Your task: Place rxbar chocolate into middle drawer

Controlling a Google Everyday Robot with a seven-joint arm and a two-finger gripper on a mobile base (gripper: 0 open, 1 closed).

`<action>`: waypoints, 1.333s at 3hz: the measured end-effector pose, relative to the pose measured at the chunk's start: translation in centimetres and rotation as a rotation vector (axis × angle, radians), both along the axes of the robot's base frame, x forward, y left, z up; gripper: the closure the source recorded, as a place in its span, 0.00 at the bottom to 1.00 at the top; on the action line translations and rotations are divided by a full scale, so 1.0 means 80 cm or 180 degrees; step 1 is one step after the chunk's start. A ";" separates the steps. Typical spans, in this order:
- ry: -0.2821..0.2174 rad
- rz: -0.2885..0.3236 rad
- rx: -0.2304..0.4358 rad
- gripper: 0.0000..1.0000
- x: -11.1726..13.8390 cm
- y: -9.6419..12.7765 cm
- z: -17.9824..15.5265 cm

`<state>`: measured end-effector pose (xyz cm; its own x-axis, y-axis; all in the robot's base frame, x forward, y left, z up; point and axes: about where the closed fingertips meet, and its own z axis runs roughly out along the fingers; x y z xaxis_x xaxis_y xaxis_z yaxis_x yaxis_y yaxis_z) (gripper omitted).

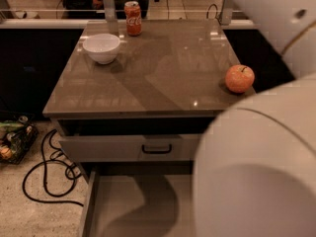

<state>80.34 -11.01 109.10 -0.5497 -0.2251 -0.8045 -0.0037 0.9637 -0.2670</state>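
The middle drawer (106, 216) stands pulled out at the bottom of the view, showing a plain grey floor and a thin left side wall; the arm's shadow lies on it. The rxbar chocolate does not show anywhere in the view. My gripper is out of view. Only my arm's big white links (256, 167) show, filling the right side and the top right corner and covering the drawer's right part.
Above the open drawer is a grey drawer front with a black handle (157, 148). On the brown tabletop (163, 78) stand a white bowl (101, 47) at the back left, a red soda can (133, 18) behind it, and an apple (239, 78) near the right edge. Black cables (47, 174) lie on the floor at left.
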 end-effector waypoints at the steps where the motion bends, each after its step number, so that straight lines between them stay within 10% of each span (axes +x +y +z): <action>1: -0.0315 -0.0036 0.0223 1.00 -0.065 -0.033 0.044; 4: -0.0120 0.0174 0.0531 1.00 -0.110 -0.108 -0.071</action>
